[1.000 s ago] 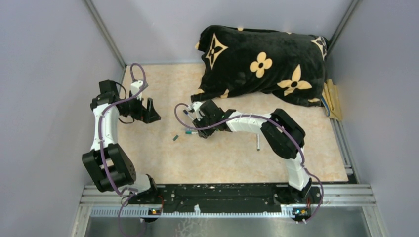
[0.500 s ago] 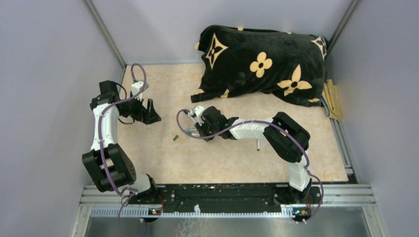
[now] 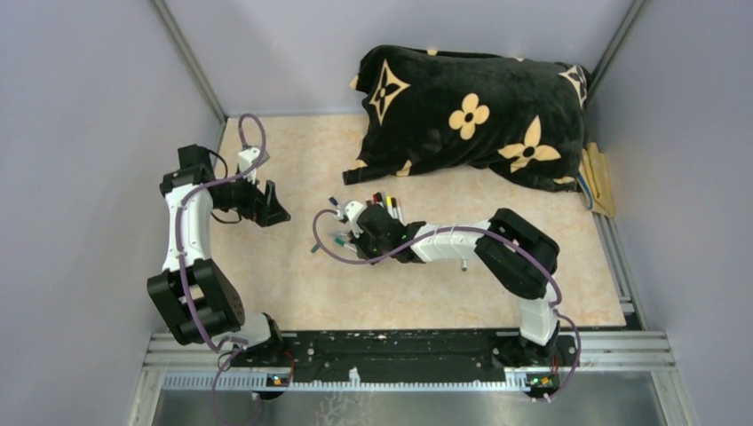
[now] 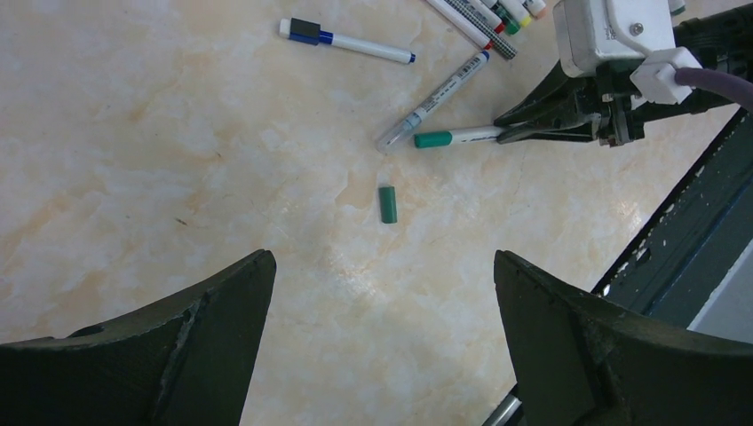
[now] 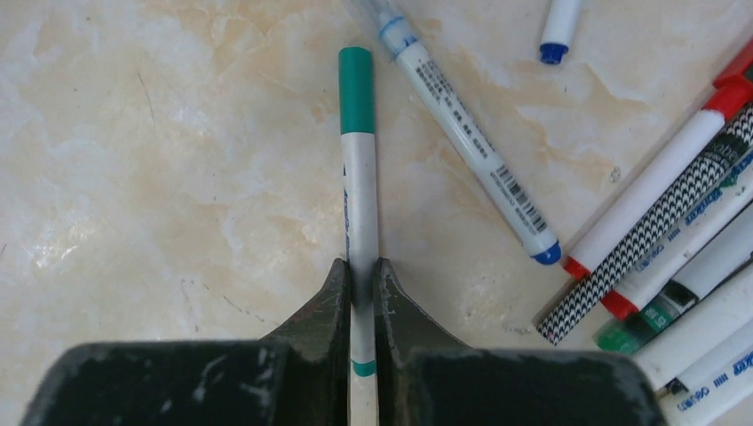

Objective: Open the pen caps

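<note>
The right claw (image 5: pixel 360 264) pinches the teal-capped pen (image 5: pixel 360 177).

The right tool (image 5: pixel 361 264) is closing: its jaws, part-open a second ago, are now pinching the white barrel of the teal-capped pen (image 5: pixel 359 169) on the bench. The right arm's wrist (image 3: pixel 384 236) is pulling back toward the near edge, uncovering a row of pens (image 3: pixel 384 201) just beside the pillow (image 3: pixel 471 115), while its elbow (image 3: pixel 519 253) is sliding rightward.
</note>
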`<state>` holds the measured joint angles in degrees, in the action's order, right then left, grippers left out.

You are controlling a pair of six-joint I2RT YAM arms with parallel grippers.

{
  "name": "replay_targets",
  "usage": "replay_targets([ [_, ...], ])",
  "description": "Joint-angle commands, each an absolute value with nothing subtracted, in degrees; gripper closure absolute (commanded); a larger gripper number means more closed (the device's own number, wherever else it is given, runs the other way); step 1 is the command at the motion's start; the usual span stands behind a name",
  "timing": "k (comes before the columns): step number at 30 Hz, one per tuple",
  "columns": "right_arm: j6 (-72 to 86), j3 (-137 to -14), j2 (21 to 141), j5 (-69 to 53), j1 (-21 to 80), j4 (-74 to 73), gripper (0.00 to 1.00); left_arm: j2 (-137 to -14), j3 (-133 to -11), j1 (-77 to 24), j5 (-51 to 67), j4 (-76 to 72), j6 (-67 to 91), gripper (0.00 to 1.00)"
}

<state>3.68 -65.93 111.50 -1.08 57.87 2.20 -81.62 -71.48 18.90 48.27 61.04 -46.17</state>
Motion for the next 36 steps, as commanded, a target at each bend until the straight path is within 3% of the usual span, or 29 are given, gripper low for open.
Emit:
replay_targets([
  [1,6.55,-64.44,105.69,-2.13,57.88,-1.33,1.0,-81.66,-70.65,19.19,52.27,66.28,-57.11,0.01],
  [11,14.17,-61.28,95.44,-19.88,51.12,-2.01,1.0,-73.61,-62.19,15.93,56.99,68.84,-84.29,0.01],
  [19,16.4,-65.07,95.35,-33.8,50.21,-5.67,1.0,-60.6,-54.46,-2.68,48.02,56.94,-89.78,0.01],
  [24,19.18,-66.82,95.79,-37.21,50.26,-4.05,1.0,-59.41,-51.92,-10.61,39.19,56.14,-92.92,0.02],
  [36,23.74,-68.7,98.15,-43.78,50.26,-0.43,1.0,-56.34,-49.36,-18.63,32.36,54.48,-94.4,0.31],
])
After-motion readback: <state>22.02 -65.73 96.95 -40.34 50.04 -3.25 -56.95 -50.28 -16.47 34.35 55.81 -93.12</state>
